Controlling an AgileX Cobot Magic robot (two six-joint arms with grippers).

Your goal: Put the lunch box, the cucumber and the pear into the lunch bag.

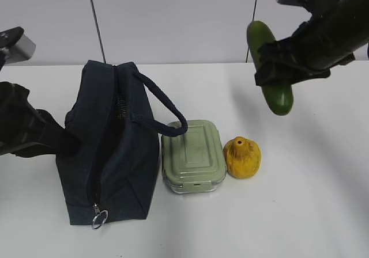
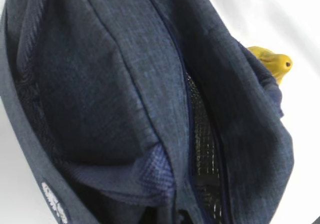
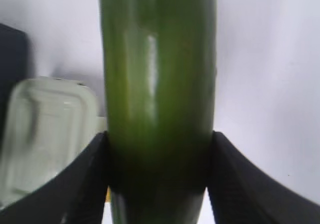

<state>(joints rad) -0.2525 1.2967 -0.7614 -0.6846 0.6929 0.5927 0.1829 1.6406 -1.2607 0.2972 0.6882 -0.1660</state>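
The navy lunch bag [image 1: 109, 148] stands at the left, and its top zipper is parted to a narrow slit [image 2: 202, 139]. My left gripper [image 1: 60, 137] presses into the bag's left side. Its fingers are buried in bunched fabric [image 2: 150, 179], and it seems shut on the bag. The sage-green lunch box [image 1: 192, 154] lies on the table right of the bag, with the yellow pear [image 1: 242, 157] beside it. My right gripper [image 1: 277, 62] is shut on the dark green cucumber [image 1: 270, 68] and holds it in the air at the upper right. In the right wrist view the fingers [image 3: 85, 184] clamp the cucumber [image 3: 157, 84].
The bag's loop handle [image 1: 161, 105] droops over the lunch box's far-left corner. A metal ring pull [image 1: 99, 217] hangs at the bag's front bottom. The white table [image 1: 300, 212] runs back to a pale wall. The pear's tip [image 2: 274, 61] peeks past the bag.
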